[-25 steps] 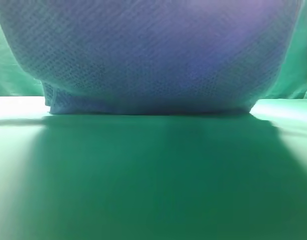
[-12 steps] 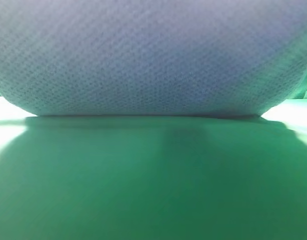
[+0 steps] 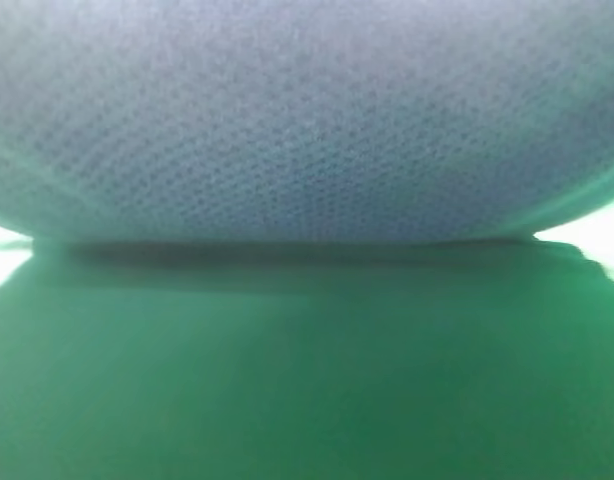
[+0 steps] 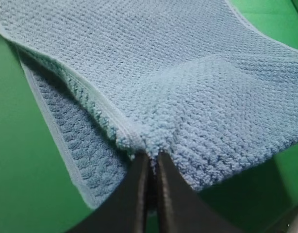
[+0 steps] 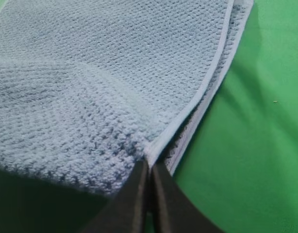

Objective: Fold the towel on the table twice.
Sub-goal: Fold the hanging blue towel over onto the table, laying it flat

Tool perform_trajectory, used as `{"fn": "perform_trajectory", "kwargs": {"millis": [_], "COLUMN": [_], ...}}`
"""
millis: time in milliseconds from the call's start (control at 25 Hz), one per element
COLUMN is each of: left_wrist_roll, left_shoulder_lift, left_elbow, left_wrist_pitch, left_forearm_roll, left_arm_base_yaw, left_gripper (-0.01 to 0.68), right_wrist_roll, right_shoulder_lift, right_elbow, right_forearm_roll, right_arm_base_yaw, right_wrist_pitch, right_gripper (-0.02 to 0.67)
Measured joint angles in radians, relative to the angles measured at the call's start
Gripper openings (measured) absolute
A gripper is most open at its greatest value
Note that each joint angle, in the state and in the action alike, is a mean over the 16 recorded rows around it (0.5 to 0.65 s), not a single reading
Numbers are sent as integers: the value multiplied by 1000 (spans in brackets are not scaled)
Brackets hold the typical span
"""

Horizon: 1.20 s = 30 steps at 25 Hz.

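My left fingers (image 4: 150, 162) are pinched tight on the towel (image 4: 188, 82), gripping a bunched bit of its near edge beside the pale hem. My right fingers (image 5: 148, 167) are clamped on the towel (image 5: 91, 82) too, right at a corner where the white hem turns. In both wrist views the cloth is doubled: an upper layer spreads away from my fingers and a lower layer shows under it along the outer edge, left edge for my left hand, right edge for my right. Green counter (image 4: 18, 145) lies beneath and to the sides (image 5: 256, 121). In the high view the towel (image 3: 307, 120) fills the whole upper half, close and blurred, its lower edge just above the counter (image 3: 307, 380), which lies dark in its shadow.
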Motion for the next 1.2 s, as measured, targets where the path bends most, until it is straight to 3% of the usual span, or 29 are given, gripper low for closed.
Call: {"fn": "perform_trajectory", "kwargs": {"millis": [320, 640, 920, 1200], "left_wrist_roll": [16, 170, 339, 409], "left_shoulder_lift": [74, 233, 414, 612], "left_elbow": [32, 5, -108, -269], "left_wrist_pitch": [-105, -222, -284, -309], "left_forearm_roll": [-55, -247, -409, -459], "left_arm_base_yaw": [0, 0, 0, 0], "left_gripper": [0, 0, 0, 0], "right_wrist_roll": [-3, -22, -45, -72], "right_shoulder_lift": [106, 281, 431, 596], "right_elbow": [13, -47, -134, -229], "right_forearm_roll": [13, 25, 29, 30], "right_arm_base_yaw": [0, 0, 0, 0], "right_wrist_pitch": [-118, -252, -352, -448], "right_gripper": [0, 0, 0, 0]}}
